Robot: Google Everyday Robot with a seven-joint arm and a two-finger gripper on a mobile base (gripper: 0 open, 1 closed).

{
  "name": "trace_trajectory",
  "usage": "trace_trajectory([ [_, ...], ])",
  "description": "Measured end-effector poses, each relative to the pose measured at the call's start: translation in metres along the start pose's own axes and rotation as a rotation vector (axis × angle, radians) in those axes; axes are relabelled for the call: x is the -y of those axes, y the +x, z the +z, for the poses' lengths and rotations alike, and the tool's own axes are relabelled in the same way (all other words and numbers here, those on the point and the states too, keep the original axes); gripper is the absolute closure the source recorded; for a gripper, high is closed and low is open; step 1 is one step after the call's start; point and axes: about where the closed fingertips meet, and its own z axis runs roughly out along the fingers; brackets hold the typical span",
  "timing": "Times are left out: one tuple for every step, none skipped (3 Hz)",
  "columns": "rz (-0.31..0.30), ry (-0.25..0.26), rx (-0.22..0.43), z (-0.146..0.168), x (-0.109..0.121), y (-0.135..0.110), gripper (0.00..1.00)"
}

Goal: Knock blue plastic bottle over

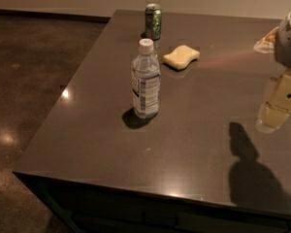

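Well off to the right of the blue plastic bottle point(145, 81), the gripper point(276, 106) hangs above the surface point(102, 149) at the edge of the view, pale yellow and partly cut off by the frame. It is wide open, and it holds nothing that can be seen. It is well apart from the bottle, with bare surface between the two. The bottle stands upright with its white screw cap on top and its blue-and-white label facing the camera, and a small dark shadow lies at its base on the near left side. Behind the bottle, near the far edge of the surface, a green soda can point(153, 21) stands upright. A yellow sponge point(181, 57) lies flat behind the bottle and to its right, nearer to it than the can and touching neither. To the right of the bottle and nearer the camera, a dark shadow point(250, 174) falls across the surface below the gripper. Left of the bottle, beyond the edge of the surface, is a dark polished floor point(24, 81).
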Motion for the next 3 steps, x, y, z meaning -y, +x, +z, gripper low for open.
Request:
trace_trajectory([
  [0.001,0.003,0.003,-0.001,0.000,-0.001,0.00],
  [0.008,0.010,0.097,0.006,0.001,-0.020,0.00],
  [0.034,0.004,0.240,0.021,0.003,-0.060,0.00],
])
